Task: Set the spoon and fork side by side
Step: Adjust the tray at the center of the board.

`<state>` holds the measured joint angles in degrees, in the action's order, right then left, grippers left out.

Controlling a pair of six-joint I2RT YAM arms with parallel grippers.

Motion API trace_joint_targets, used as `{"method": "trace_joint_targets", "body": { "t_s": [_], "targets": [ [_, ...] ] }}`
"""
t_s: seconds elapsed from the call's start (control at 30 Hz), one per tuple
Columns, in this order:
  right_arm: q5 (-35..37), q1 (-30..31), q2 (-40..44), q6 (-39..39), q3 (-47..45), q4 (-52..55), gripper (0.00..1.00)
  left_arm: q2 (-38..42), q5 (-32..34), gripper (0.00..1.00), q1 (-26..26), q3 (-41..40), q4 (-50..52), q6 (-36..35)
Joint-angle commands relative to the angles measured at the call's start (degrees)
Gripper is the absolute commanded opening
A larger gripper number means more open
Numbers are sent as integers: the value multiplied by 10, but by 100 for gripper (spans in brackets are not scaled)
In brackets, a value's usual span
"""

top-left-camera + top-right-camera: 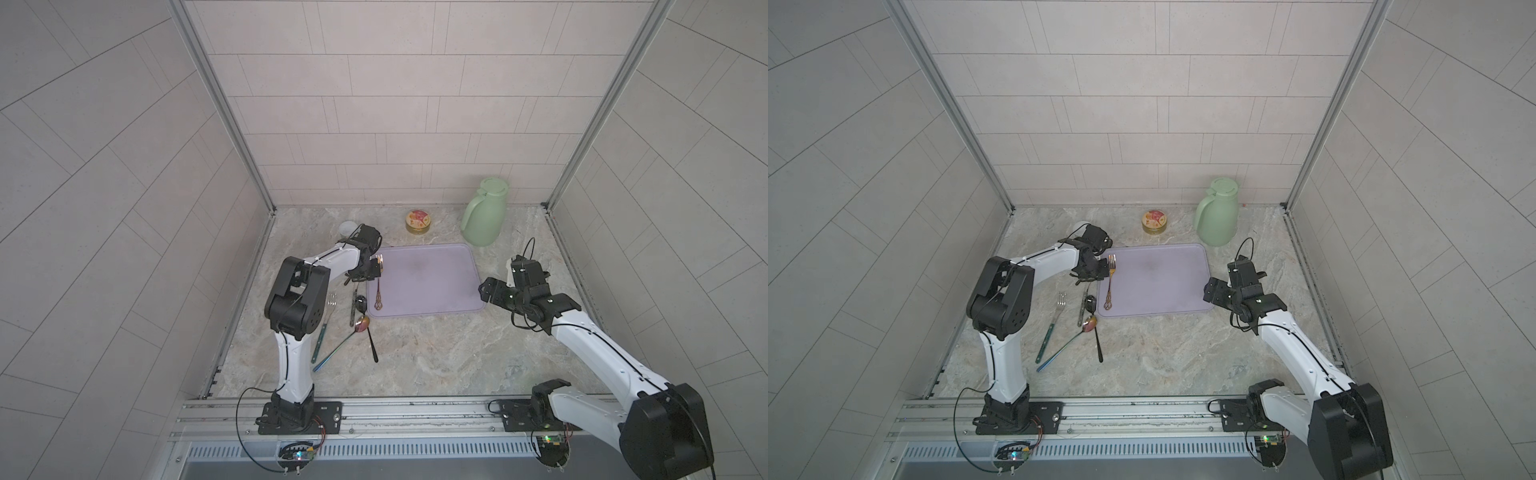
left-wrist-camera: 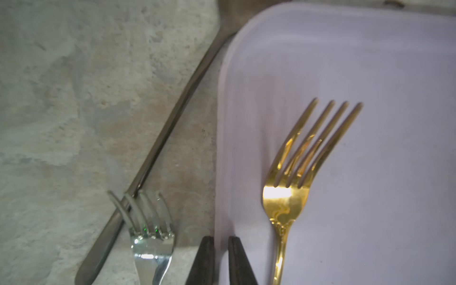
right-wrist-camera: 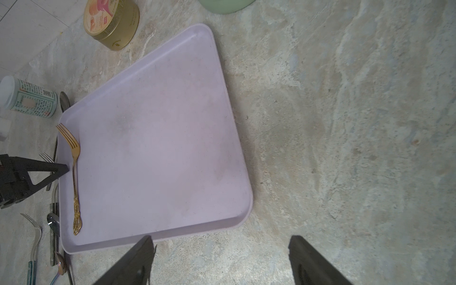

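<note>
A gold fork [image 1: 379, 286] [image 1: 1109, 286] lies along the left edge of the lilac tray [image 1: 432, 282] [image 3: 160, 148], tines toward the back wall. My left gripper [image 2: 221, 240] grips the tray's left rim beside the fork's neck [image 2: 286, 197]. Its fingers are almost together with the rim between them. A black spoon [image 1: 360, 301] and an iridescent spoon [image 1: 363, 323] lie on the table left of the tray's front corner. Another dark spoon [image 2: 172, 123] runs along the tray's left rim. My right gripper [image 3: 222, 246] [image 1: 486, 289] stands open and holds nothing, off the tray's front right corner.
A green-handled silver fork [image 1: 328, 307] lies left of the spoons, and a second silver fork [image 2: 150, 241] lies beside my left fingers. At the back stand a green jug [image 1: 484, 218], a round tin [image 1: 418, 222] and a white-lidded jar [image 3: 29, 101].
</note>
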<state>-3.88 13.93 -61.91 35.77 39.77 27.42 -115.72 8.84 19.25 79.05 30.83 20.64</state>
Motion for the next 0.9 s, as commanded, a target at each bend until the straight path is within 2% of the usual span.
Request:
{"method": "trace_joint_targets", "body": {
  "t_s": [0.0,0.43,0.5,0.7,0.87],
  "targets": [
    [7,4,-2,-8,17,-5,89,-16,-6,12,1,16,-2,-14],
    [7,5,6,-7,15,-7,89,-35,-43,11,4,54,-14,-40],
    [5,8,6,-5,16,-6,89,-26,-36,14,4,55,-6,-38],
    [36,53,3,11,25,-3,87,70,4,29,5,4,19,4],
    [81,144,-26,39,50,-11,81,182,5,40,4,-70,57,58]
  ]
}}
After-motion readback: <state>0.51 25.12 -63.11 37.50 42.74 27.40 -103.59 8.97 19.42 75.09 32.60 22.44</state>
